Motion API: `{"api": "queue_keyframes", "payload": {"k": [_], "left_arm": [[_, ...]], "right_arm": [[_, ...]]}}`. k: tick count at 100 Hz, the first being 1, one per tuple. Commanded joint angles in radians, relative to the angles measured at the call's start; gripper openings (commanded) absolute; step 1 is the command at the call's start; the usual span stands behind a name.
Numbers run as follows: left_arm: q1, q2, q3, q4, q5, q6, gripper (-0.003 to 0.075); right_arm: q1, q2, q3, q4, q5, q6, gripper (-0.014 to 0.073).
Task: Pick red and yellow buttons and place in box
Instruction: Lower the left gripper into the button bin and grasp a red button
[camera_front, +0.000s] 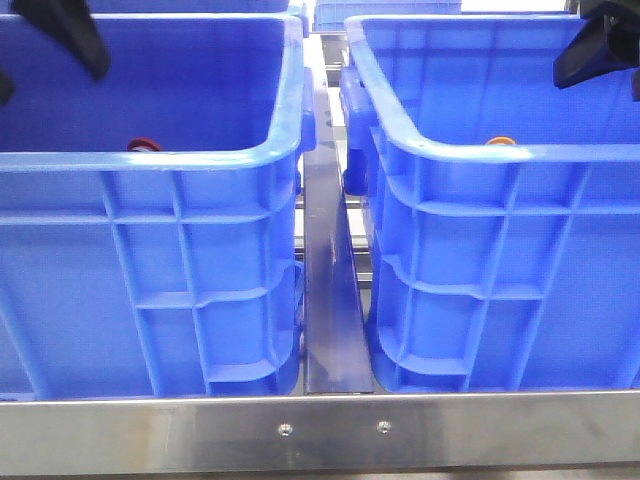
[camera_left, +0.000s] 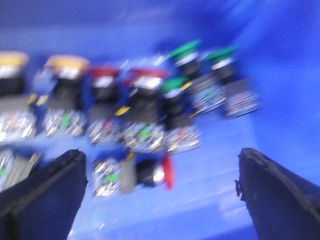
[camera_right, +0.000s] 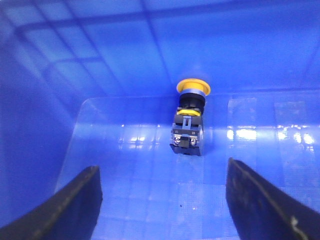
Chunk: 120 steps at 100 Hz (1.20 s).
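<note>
Both jaws gape empty, so the left gripper (camera_left: 160, 195), over tightly packed buttons (camera_left: 135, 107), could snag a green one (camera_left: 185, 50) beside the red (camera_left: 145, 75).

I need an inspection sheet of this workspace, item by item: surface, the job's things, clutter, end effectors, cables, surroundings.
Surface: metal frame rail along the front edge; a metal divider strip runs between the crates.
Job's things: left blue crate holds a row of yellow buttons, red buttons and green buttons, plus one red button lying on its side; the view is blurred. Right blue crate holds a single yellow button.
Clutter: nothing seen.
End effectors: left end effector open above the buttons; right end effector open and holding nothing.
Cables: nothing seen.
Surroundings: more blue crates behind.
</note>
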<state>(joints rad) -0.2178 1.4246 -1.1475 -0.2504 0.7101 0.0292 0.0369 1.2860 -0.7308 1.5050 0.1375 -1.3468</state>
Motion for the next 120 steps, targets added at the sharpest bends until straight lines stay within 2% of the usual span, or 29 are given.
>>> {"api": "queue_keyframes", "payload": {"k": [1, 31, 65, 90, 120], "left_arm": [[0.001, 0.001, -0.031, 0.023, -0.031, -0.038, 0.0573], [-0.005, 0.093, -0.038, 0.023, -0.111, -0.020, 0.0567], [-0.005, 0.165, -0.085, -0.047, -0.143, 0.125, 0.0567], [-0.005, 0.244, -0.098, -0.119, -0.145, 0.164, 0.0567], [-0.005, 0.290, -0.103, -0.122, -0.174, 0.163, 0.0565]], "right_arm": [[-0.005, -0.033, -0.024, 0.014, 0.015, -0.011, 0.0542], [-0.005, -0.033, -0.024, 0.015, 0.015, -0.011, 0.0542], [-0.005, -0.033, -0.024, 0.015, 0.006, -0.011, 0.0542], [-0.005, -0.033, -0.024, 0.015, -0.004, -0.011, 0.0542], [-0.005, -0.033, -0.024, 0.015, -0.026, -0.011, 0.0542]]}}
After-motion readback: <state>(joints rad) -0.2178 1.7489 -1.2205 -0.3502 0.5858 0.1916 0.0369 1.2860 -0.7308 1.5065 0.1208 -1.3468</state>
